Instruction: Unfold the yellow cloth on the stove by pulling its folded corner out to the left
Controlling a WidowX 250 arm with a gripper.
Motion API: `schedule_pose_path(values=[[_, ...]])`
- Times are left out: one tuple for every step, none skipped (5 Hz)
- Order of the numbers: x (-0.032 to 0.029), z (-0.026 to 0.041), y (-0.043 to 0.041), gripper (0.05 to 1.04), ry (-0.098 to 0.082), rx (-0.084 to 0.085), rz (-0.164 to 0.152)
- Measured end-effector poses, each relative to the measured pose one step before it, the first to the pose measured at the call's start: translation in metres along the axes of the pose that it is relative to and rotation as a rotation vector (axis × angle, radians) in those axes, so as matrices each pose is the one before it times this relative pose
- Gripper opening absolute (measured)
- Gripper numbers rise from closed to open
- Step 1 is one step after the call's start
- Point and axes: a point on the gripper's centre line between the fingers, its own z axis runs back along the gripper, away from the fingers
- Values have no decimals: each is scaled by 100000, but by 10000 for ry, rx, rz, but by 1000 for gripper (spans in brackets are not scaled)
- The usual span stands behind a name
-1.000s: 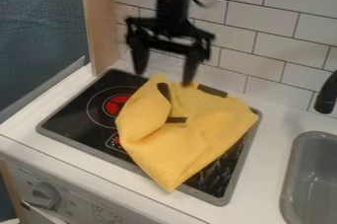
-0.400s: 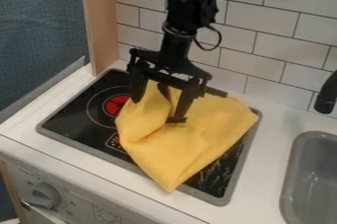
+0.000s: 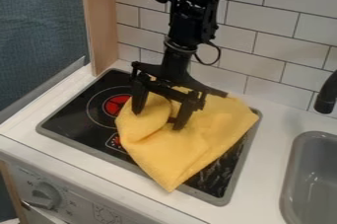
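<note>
A white counter [image 3: 266, 168] carries a black, glossy cooktop [image 3: 69, 114] with a grey rim, and a grey sink [image 3: 295, 164] with rounded corners is set in at the right of the view, a black faucet [image 3: 325, 97] reaching in above it. Behind stands a wall [image 3: 276, 35] of pale rectangular tiles with dark joints; beside it rise a light wooden panel [image 3: 102, 20] and, farther left, blue-grey woven-looking fabric [image 3: 39, 30]. On the front below, a rounded grey knob [image 3: 45, 196] sits on a pale panel. A soft, matte yellow cloth [image 3: 178, 159] lies rumpled across the cooktop, its folds loose at the back and narrowing to a pointed corner at the front edge. A red disc [image 3: 117, 104] within a thin ring shows beside it. The angular black gripper [image 3: 157, 119] hangs over the cloth's folded rear part, open, its two fingers spread apart and pointing down.
</note>
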Motion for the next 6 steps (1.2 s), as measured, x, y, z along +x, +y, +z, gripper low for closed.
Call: schedule_pose_path(values=[[139, 1, 83, 622, -88, 52, 111], [-251, -46, 3, 326, -30, -18, -26], [-444, 1409, 449, 129, -445, -205, 116], [-516, 523, 999, 51, -36, -201, 381], [-562, 285, 2144, 50, 29, -325, 813], [377, -461, 2983, 50, 200, -397, 1224]])
